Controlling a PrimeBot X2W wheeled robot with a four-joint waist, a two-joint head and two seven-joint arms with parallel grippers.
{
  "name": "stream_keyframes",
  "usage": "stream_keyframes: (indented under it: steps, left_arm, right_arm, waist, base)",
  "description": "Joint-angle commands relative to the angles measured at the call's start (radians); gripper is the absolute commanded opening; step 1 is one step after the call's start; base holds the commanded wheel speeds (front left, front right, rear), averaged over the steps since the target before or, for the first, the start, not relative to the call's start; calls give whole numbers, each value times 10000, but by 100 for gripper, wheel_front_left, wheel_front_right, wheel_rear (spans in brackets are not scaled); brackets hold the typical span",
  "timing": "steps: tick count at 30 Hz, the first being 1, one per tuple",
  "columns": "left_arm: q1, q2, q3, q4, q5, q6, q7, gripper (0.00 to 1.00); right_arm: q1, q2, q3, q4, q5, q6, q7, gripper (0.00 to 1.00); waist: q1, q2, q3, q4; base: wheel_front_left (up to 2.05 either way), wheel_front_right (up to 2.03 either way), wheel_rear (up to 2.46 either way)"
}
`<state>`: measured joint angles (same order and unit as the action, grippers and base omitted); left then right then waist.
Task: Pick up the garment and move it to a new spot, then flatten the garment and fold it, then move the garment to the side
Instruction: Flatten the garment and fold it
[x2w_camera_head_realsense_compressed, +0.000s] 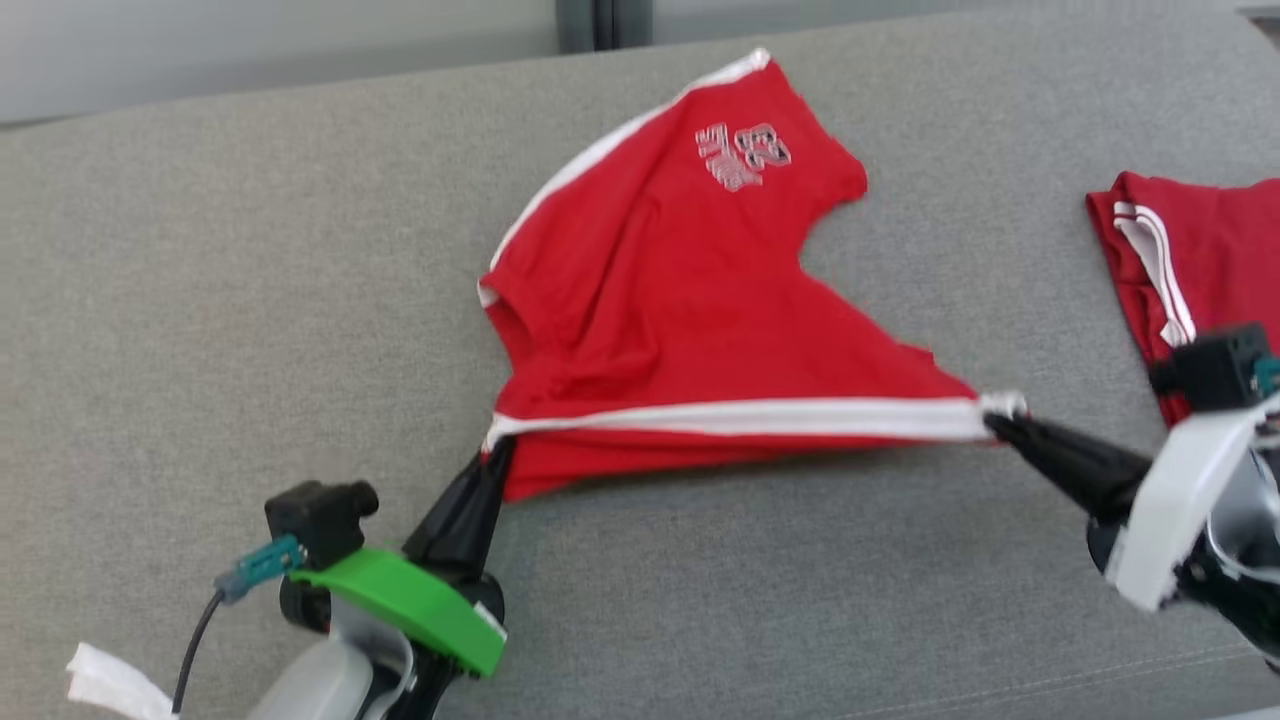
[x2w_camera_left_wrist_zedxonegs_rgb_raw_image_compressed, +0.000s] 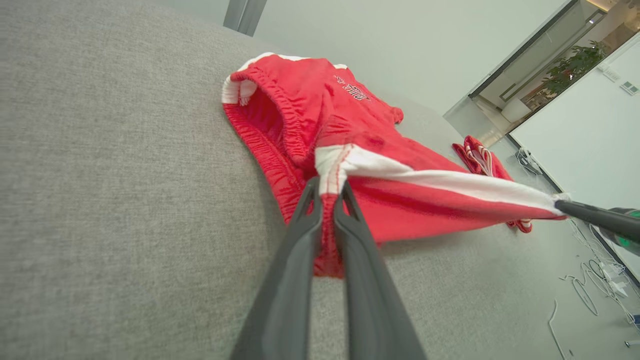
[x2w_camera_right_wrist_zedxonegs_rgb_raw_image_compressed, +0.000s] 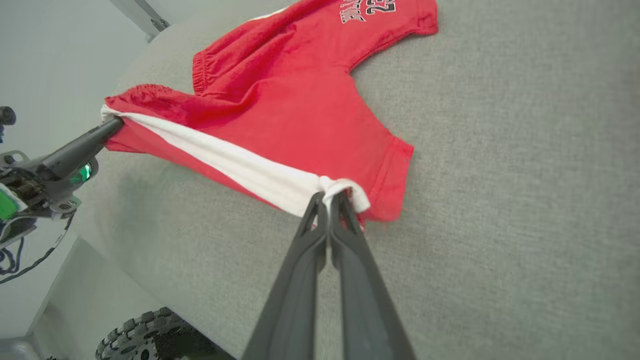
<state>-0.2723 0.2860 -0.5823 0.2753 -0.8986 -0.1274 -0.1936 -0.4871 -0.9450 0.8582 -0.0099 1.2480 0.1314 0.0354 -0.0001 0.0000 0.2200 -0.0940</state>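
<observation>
The red shorts (x2w_camera_head_realsense_compressed: 680, 300) are located at the middle of the grey fabric-covered worktop (x2w_camera_head_realsense_compressed: 200, 300). They are partly spread, with the white printed lettering (x2w_camera_head_realsense_compressed: 745, 155) on the leg farthest from the robot. The near edge of the shorts is raised off the fabric and is drawn taut between the two tools along the white side stripe (x2w_camera_head_realsense_compressed: 750, 418).

The left tool (x2w_camera_head_realsense_compressed: 495, 452) is closed on the waistband end of the stripe. In the left wrist view, red cloth is seen pinched between its two dark fingers (x2w_camera_left_wrist_zedxonegs_rgb_raw_image_compressed: 295, 240), which are separated only by the thickness of the cloth. The right tool (x2w_camera_head_realsense_compressed: 992, 420) is closed fully on the hem end of the stripe, where a small bunch of white cloth is clamped at the fingertips.

The gathered elastic waistband (x2w_camera_left_wrist_zedxonegs_rgb_raw_image_compressed: 295, 135) is open toward the left tool. A second red garment (x2w_camera_head_realsense_compressed: 1190, 250) with white stripes is placed at the robot's right, well apart from the shorts. A knobbly tyre (x2w_camera_right_wrist_zedxonegs_rgb_raw_image_compressed: 145, 335) is visible below the worktop edge in the right wrist view.
</observation>
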Motion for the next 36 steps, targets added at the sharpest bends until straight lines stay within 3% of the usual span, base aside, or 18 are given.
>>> stream_keyframes:
  steps: [1, 10, 16, 21, 26, 31, 36]
  left_arm:
    - [371, 163, 54, -165, -133, 124, 60, 0]
    - [1992, 603, 112, -1361, -317, 979, 144, 0]
    - [2270, 746, -32, -2230, -218, 1344, 420, 0]
    - [1419, 391, 60, -2279, -96, 1477, 419, 0]
    - [186, -178, 58, -1811, -7, 1589, 599, 0]
    - [-1001, -808, 17, -1128, 56, 1779, 802, 0]
    - [-1865, -1403, 26, -554, 40, 2091, 942, 0]
  right_arm:
    - [529, -188, -135, -43, 237, -18, 236, 0]
    - [3183, -957, -837, -879, 1555, -22, 1751, 0]
    - [3523, -1126, -1911, -1238, 673, -22, 1600, 0]
    - [2665, -159, -3004, -1032, -854, -21, 1830, 0]
    - [1266, 1251, -3467, -605, -2303, -16, 2582, 0]
    - [-305, 2113, -3299, 55, -3395, -15, 2958, 0]
    - [-1707, 2544, -3030, 976, -3938, -16, 2912, 0]
  waist:
    - [1, 0, -538, -33]
    - [1, 0, -783, -67]
    - [1, 0, -674, 24]
    - [1, 0, -479, 196]
    - [1, 0, -94, 467]
    - [1, 0, 505, 837]
    - [1, 0, 1141, 1214]
  base:
    - [0, 0, 0]
    - [0, 0, 0]
    - [0, 0, 0]
    - [0, 0, 0]
    - [0, 0, 0]
    - [0, 0, 0]
    - [0, 0, 0]
